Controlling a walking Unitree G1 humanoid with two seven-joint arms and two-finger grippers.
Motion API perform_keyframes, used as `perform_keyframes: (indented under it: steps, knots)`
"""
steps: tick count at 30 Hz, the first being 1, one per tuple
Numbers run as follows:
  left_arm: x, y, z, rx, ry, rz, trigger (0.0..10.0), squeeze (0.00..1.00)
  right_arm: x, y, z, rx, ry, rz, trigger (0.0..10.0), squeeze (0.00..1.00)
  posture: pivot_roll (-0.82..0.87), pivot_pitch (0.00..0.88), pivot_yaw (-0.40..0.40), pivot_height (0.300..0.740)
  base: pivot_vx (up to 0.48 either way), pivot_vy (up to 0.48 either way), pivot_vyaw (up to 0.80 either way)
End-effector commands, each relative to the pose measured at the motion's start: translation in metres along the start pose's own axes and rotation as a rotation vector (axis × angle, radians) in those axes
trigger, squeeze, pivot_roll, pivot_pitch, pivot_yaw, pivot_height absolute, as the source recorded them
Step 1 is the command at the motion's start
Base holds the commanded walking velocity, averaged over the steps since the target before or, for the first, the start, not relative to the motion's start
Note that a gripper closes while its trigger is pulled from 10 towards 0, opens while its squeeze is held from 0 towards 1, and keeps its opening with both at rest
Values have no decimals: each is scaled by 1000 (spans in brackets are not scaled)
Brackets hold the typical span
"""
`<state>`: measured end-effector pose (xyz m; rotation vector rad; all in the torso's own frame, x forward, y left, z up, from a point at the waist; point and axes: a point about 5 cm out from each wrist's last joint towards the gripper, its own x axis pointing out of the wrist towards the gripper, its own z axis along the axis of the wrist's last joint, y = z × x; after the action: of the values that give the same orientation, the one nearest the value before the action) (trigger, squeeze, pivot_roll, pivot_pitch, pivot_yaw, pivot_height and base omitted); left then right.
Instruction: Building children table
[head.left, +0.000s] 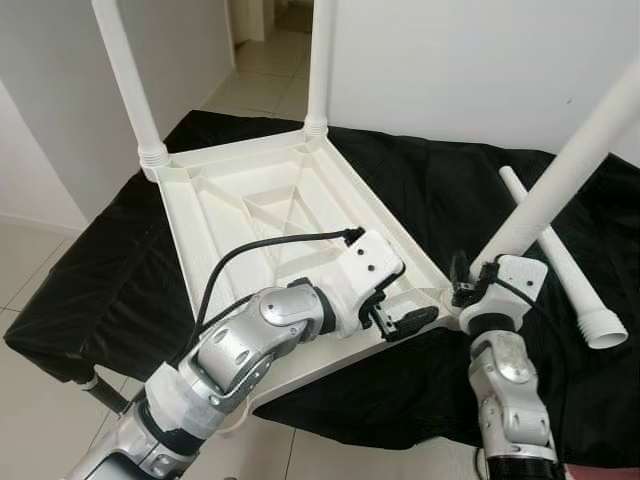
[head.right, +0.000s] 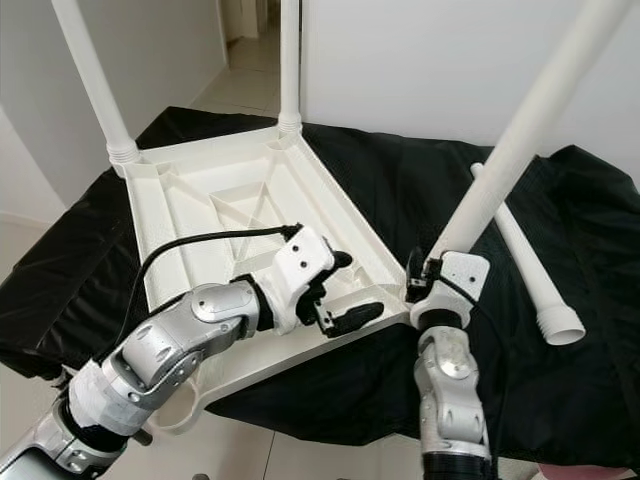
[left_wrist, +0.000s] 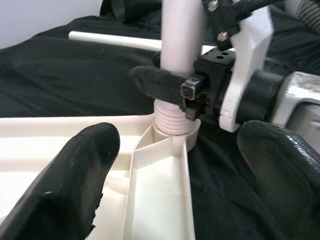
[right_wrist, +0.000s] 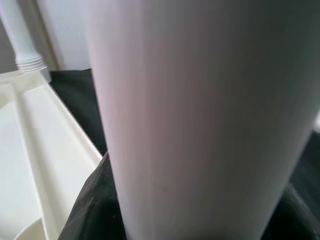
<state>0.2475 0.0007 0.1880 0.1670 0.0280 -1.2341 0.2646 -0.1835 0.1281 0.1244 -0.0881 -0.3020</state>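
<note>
The right gripper (head.left: 468, 283) is grasping the leaning table leg (head.left: 560, 175) at its corner socket (left_wrist: 172, 134); the left gripper (head.left: 398, 318) is waiting released beside it.

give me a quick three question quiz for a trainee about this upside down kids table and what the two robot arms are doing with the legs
1. True or false: the tabletop lies upside down on the black cloth.
2. Which gripper is shut on the leg at the near corner socket? A. left gripper B. right gripper C. neither
3. How many legs lie loose on the cloth, not fitted into the tabletop?

Key
1. True. Its ribbed underside faces up.
2. B. The right gripper clamps the tilted leg near its threaded end, while the left gripper sits open at the tabletop's near edge beside it.
3. One: the loose leg lies to the right. Two far legs stand in their corners.
</note>
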Motion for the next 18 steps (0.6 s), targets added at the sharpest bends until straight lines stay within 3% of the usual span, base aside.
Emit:
perform_keyframes:
  steps: [1,7,18]
  knots:
    - [-1,-1,-1,-5,10,-41,10000,0,-9,5,-23,90,139,-50,10000,0,-112,0,1,740,0,0,0]
    - [-1,0,0,-5,9,-43,10000,0,-10,10,-23,112,145,-49,10000,0,-112,0,4,740,0,0,0]
    - [-1,5,3,2,7,-30,10000,0,-7,17,-14,63,141,-36,10000,0,-93,0,-4,740,0,0,0]
